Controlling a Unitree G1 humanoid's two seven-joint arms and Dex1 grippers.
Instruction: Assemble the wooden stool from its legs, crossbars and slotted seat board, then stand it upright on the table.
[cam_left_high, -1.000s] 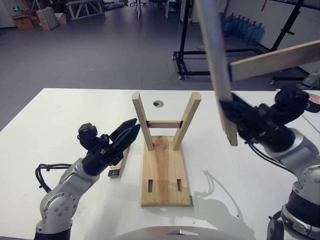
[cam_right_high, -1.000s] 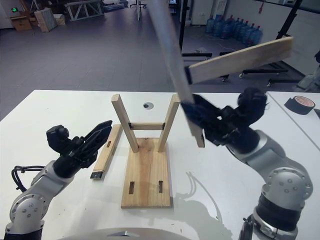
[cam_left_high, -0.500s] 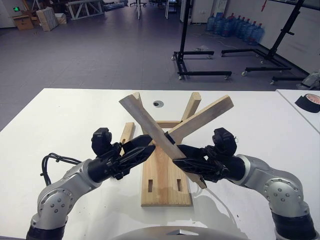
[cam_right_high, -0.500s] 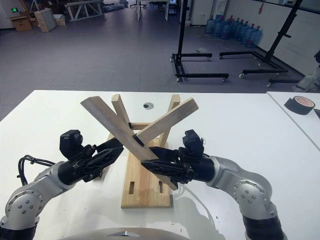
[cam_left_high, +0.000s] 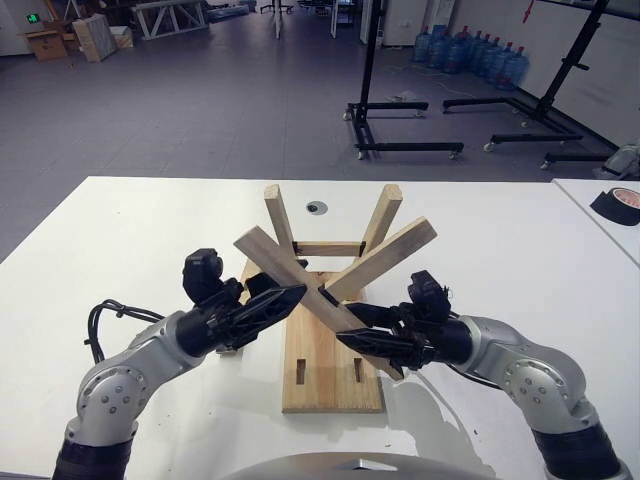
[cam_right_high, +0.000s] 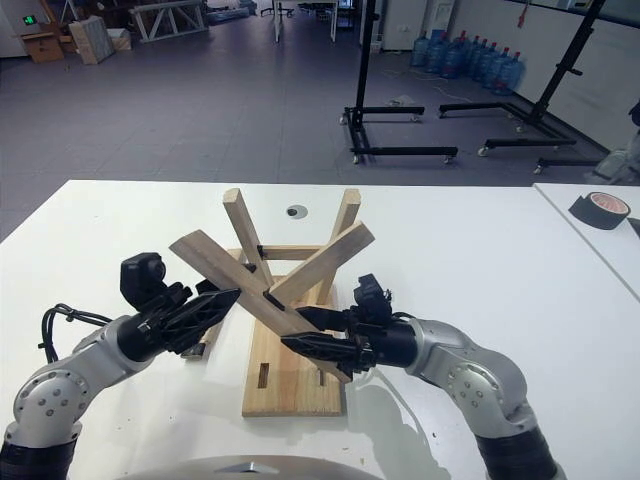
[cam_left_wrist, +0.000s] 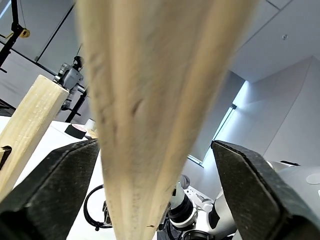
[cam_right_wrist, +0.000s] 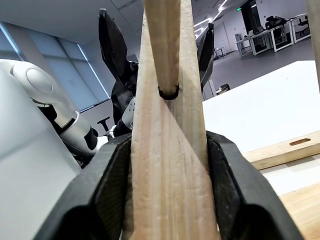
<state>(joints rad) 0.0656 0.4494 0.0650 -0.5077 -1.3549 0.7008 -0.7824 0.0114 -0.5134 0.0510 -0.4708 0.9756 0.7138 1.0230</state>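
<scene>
The slotted seat board (cam_left_high: 322, 372) lies flat on the white table. Two legs (cam_left_high: 278, 240) joined by a crossbar (cam_left_high: 330, 248) stand in its far end. Above the board's middle my right gripper (cam_left_high: 350, 325) is shut on a single leg with a crossbar attached. That piece forms a tilted T, with the crossbar (cam_left_high: 395, 250) pointing up to the right. The wrist view shows the gripped leg (cam_right_wrist: 170, 165) squeezed between both pads. My left gripper (cam_left_high: 290, 297) is open at the upper left part of that leg, a finger (cam_left_wrist: 55, 195) on each side without touching it.
A loose wooden piece (cam_left_high: 248, 274) lies on the table by the board's left edge, mostly hidden by my left gripper. A black tape roll (cam_left_high: 615, 203) sits at the far right. A small round hole (cam_left_high: 316, 208) marks the table behind the stool.
My right gripper swung the leg with its crossbar down from high on the right to just over the board. My left gripper moved in from the left and now straddles the leg's upper part.
</scene>
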